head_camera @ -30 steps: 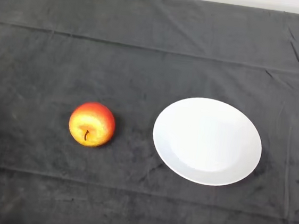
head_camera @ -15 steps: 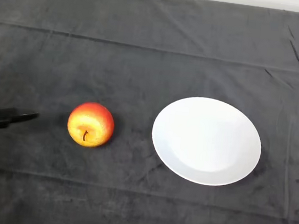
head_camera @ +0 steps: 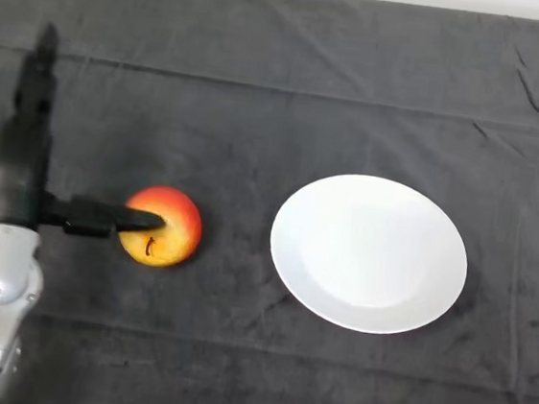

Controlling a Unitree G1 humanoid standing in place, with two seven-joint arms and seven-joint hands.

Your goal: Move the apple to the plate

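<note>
Apple, red and yellow with its stem turned up toward my head camera, sits on the dark cloth just to the right of my left hand. My hand is spread wide: the fingers reach straight away from me up the table, while the thumb sticks out sideways to the right, its tip lying over the apple's left side. Further right of my hand, beyond the apple, lies the white plate.
</note>
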